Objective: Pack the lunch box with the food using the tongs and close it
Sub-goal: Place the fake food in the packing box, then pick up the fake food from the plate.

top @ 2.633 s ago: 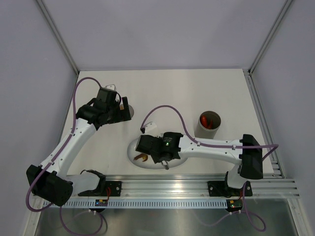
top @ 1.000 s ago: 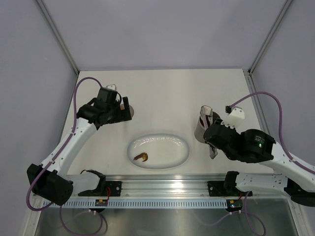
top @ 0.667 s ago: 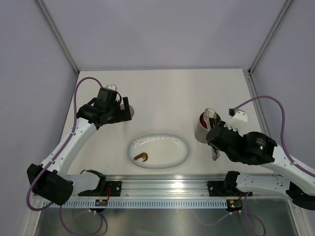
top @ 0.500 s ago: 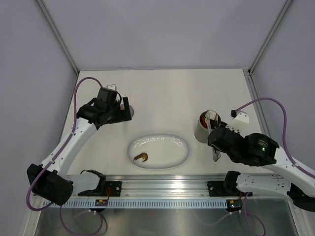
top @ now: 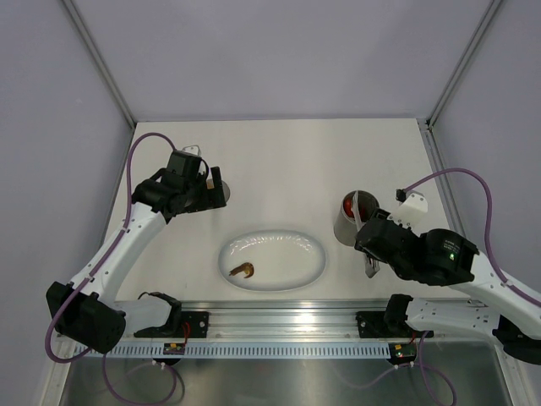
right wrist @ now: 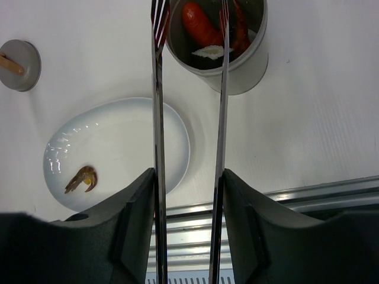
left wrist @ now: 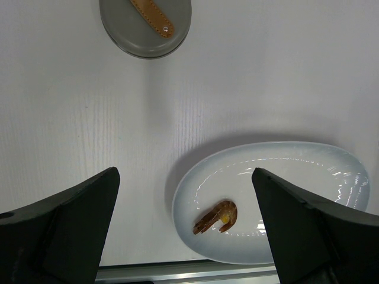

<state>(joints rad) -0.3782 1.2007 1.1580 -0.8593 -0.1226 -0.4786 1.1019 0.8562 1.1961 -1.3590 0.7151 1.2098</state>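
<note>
The lunch box (top: 348, 224) stands open right of the plate, holding food: a red sausage (right wrist: 195, 18) and a white piece (right wrist: 208, 51). My right gripper (right wrist: 188, 174) is shut on the tongs (right wrist: 157, 118), its fingers pressing both arms from outside. The arms stand apart, their tips over the box's mouth (top: 363, 203) with nothing between them. One brown shrimp (top: 243, 270) lies on the white plate (top: 287, 237). The grey lid (left wrist: 145, 26) with its leather handle rests on the table at the left. My left gripper (left wrist: 183, 171) hangs open above the table beside it.
The white oval plate (left wrist: 296, 154) sits near the table's front edge, with the metal rail (top: 287, 317) just in front of it. Purple cables loop off both arms. Grey walls enclose the table at the left, back and right.
The right arm carried the tongs from the plate to the lunch box. Over the last second the tongs' arms have spread apart above the box. The left arm has not moved.
</note>
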